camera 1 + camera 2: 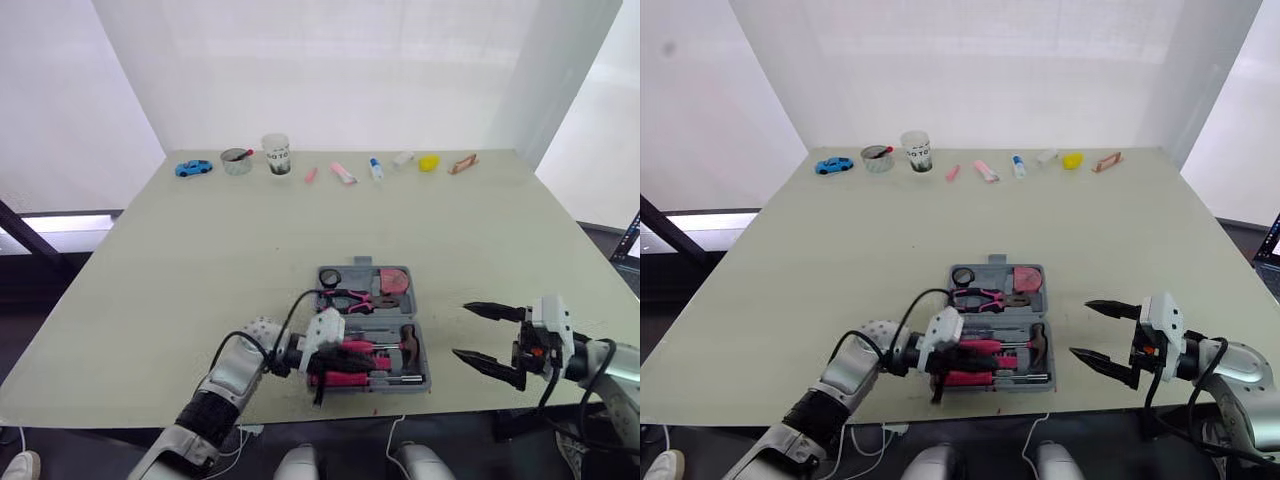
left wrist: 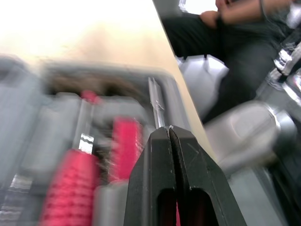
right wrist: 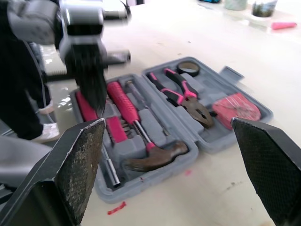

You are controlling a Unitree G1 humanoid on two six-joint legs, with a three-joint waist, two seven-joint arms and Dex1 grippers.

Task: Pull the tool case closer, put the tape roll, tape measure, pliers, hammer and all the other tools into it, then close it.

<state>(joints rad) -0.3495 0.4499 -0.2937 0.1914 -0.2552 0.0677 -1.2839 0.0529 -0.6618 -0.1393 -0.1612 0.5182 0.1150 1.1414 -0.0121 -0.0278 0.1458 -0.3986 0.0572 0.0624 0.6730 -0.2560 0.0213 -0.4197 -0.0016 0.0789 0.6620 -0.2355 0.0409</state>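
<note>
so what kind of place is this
Probably a robot test room: a pale green table against white curtains, an open grey plastic tool case, and unrelated props like a small blue toy car.

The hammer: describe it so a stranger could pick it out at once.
On the pale table, near its front edge, lies an open grey case. In the half nearer the robot lies the hammer. Unlike the other pink-handled tools, it ends in a dark curved head.
</note>
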